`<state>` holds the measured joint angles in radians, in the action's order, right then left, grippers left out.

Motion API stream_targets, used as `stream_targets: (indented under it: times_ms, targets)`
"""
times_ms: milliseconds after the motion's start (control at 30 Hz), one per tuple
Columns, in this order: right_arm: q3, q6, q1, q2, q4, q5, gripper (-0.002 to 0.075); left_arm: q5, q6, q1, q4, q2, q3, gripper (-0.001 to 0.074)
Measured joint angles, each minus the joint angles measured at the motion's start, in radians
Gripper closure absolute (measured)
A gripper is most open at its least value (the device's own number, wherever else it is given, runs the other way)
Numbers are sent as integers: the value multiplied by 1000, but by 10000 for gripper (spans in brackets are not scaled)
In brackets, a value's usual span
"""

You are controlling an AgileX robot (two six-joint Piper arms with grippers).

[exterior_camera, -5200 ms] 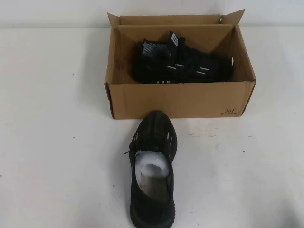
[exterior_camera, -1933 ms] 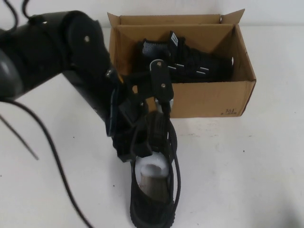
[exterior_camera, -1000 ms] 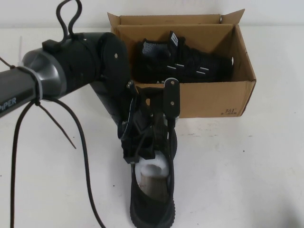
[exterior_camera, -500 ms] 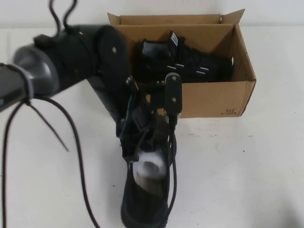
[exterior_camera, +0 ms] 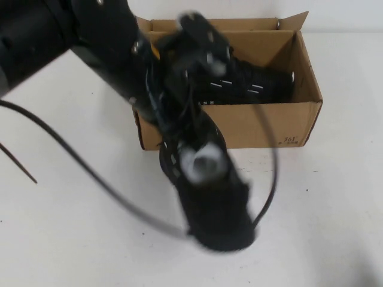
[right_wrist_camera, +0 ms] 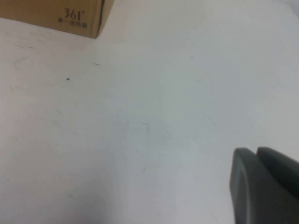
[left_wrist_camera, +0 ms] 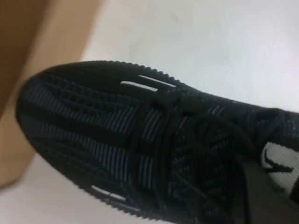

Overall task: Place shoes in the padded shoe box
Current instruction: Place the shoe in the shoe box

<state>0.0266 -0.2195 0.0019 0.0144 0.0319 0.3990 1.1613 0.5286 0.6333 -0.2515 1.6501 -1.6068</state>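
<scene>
shoe (exterior_camera: 209, 197) lifted since; left gripper (exterior_camera: 185, 134) clamps it.

A black knit sneaker (exterior_camera: 212, 191) stuffed with white paper hangs tilted just before the brown cardboard shoe box (exterior_camera: 239, 125). Its dash-marked mate (exterior_camera: 251, 84) lies inside the box.

A bare white table (exterior_camera: 335, 209) is lying under the scene, faintly scuffed and speckled with small dark marks.

Lab: bare white table (exterior_camera: 335, 209)
</scene>
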Motion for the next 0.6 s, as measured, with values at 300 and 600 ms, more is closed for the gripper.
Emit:
stream_targets:
  times_ms: [300,600]
  targets:
    - [0,0,0,0,0,0,734,-167,-652,0,56,12,-138,722]
    - [0,0,0,0,0,0,734,-212,-937,0,281,178,-372,722]
